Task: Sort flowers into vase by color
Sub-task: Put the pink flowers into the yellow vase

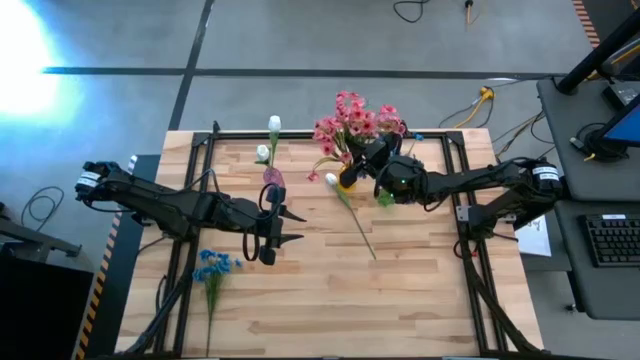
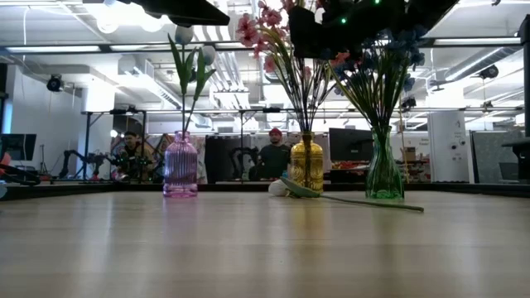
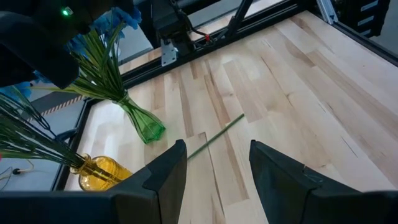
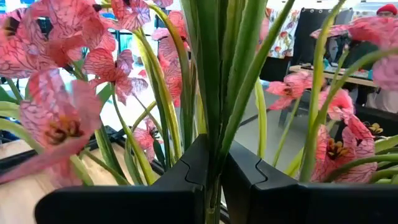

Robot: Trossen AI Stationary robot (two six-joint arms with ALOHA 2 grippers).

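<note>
Over the yellow vase [image 2: 306, 164], right gripper [image 4: 214, 163] pinches a pink flower [image 4: 59, 121] stem. White flower [image 1: 352, 212] and blue flower [image 1: 212, 268] lie unsorted; left gripper [image 3: 214, 171] hovers open, empty.

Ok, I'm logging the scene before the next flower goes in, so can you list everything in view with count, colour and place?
Purple vase: one, back left of the table, holding white buds.
Yellow vase: one, back middle, holding pink flowers.
Green vase: one, beside the yellow one, holding blue flowers.
Loose white flower: one, white bud on a green stem, lying flat near the yellow vase.
Loose blue flowers: one bunch, lying at the front left.
Table: one, light wood.
People: two, seated in the room behind.
Left gripper: open, empty, over the middle left.
Right gripper: shut on green stems of the pink flowers.
</note>
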